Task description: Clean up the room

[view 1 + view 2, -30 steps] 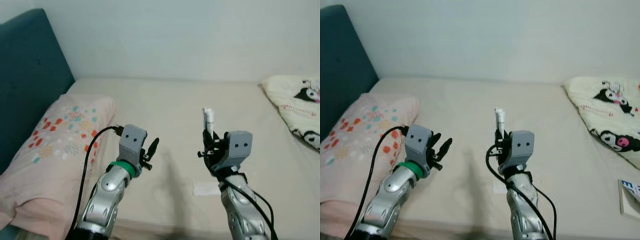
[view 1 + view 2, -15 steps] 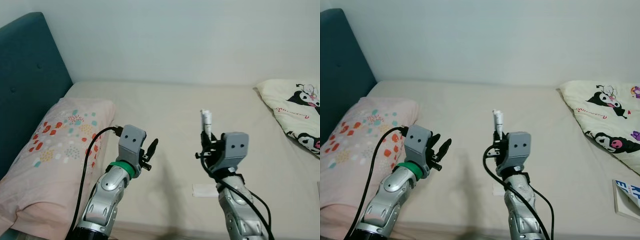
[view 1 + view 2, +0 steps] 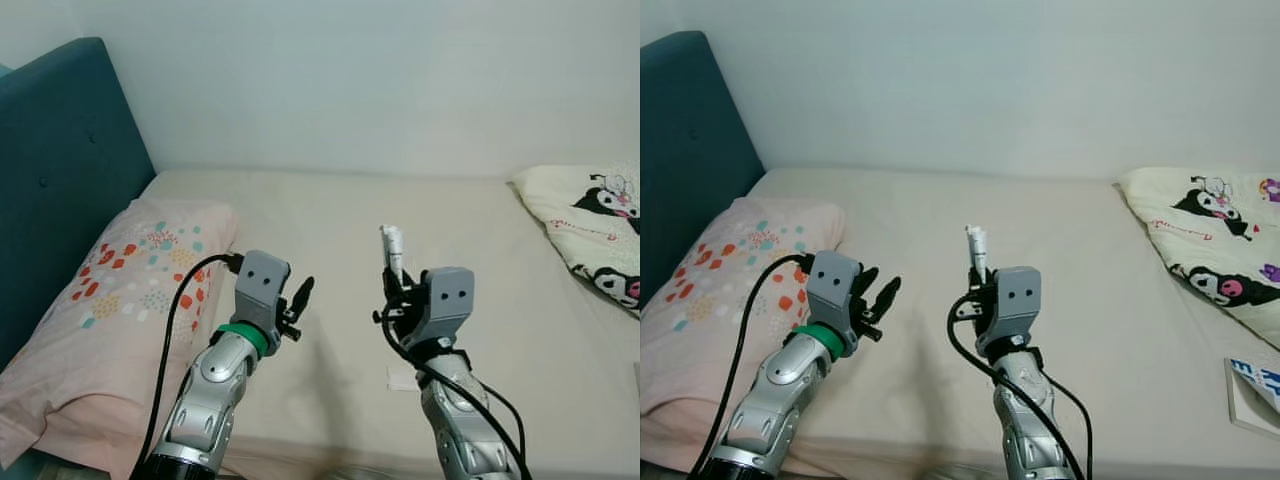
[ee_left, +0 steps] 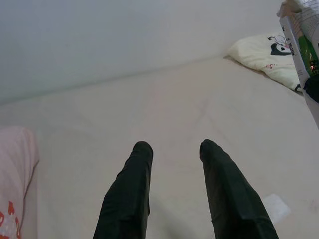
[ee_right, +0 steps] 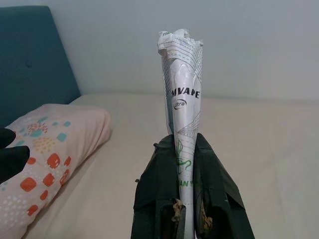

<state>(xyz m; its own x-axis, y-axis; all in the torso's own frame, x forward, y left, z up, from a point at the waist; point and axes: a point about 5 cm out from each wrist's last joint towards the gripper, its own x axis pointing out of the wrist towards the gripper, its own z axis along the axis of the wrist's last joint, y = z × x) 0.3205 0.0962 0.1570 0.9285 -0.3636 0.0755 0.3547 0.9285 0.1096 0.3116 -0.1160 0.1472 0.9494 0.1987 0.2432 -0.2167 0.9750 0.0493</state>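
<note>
White with green print, one rolled paper wrapper (image 5: 180, 119) stands upright between the fingers of the right gripper (image 5: 182, 164), which is closed on its lower part and holds it above the bed (image 3: 330, 215). So one piece of rubbish seems already collected, but it is not yet put away, and no bin can be seen from here.

Below this gripper, on the sheet, lies one small white scrap (image 3: 402, 378), probably paper; I judge it is still to be picked up. The left gripper (image 4: 174, 154) hovers beside the right one, a little apart, with its fingers spread narrowly and nothing between them, so it is free for that scrap.

Further out to the right of the right gripper there is one cream blanket (image 3: 1210, 240) with cartoon figures, lying at the edge of the bed; maybe it needs folding. Near it, at the lower right, one flat thing with blue print (image 3: 1255, 392) is partly cut off, and I cannot tell what it is. To the left of the left gripper, one pink pillow (image 3: 110, 320) with coloured dots rests against one teal headboard (image 3: 60, 200).
</note>
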